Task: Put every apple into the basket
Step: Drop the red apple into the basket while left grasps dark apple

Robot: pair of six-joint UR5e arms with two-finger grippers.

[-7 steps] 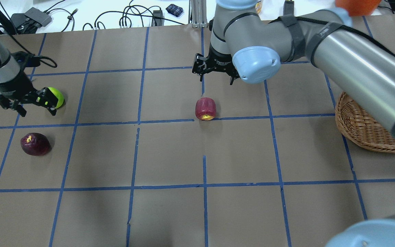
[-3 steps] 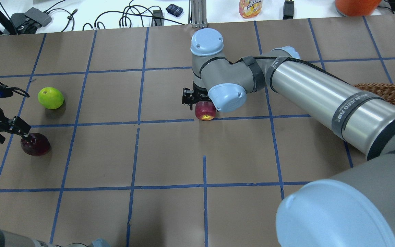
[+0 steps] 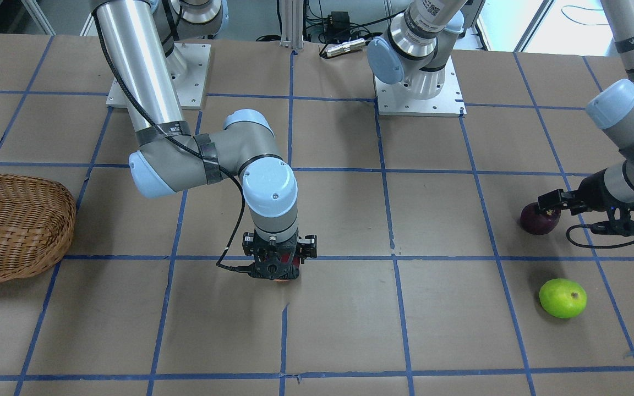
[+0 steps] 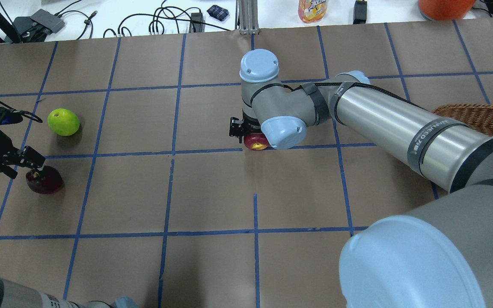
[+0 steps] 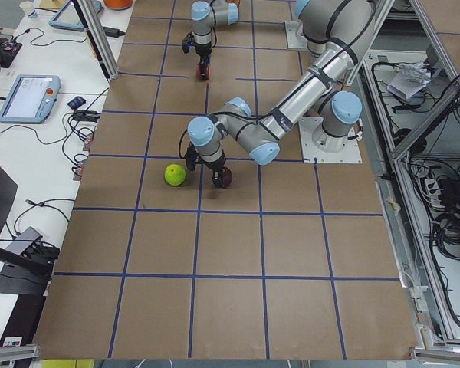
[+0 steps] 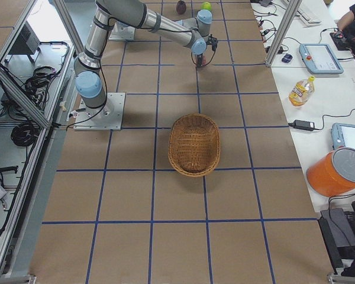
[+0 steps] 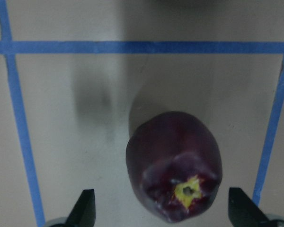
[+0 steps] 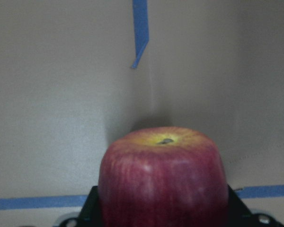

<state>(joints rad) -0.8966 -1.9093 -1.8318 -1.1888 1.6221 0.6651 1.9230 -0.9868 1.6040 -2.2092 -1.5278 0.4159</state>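
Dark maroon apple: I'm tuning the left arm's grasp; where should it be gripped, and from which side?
Probably from straight above, pinching the dark maroon apple across its rounded flanks. It lies tipped over, yellowish stem end off to one side, leaving both flanks clear.

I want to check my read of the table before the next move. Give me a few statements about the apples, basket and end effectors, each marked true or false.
1. The basket has no apple in it. True.
2. The green apple lies next to the basket. False: it lies at the opposite end of the table, near the dark apple.
3. The left end effector is shut on the dark apple. False: it is open, with its fingertips clear of the apple on both sides.
4. The right end effector has a finger on each side of the red apple. True.
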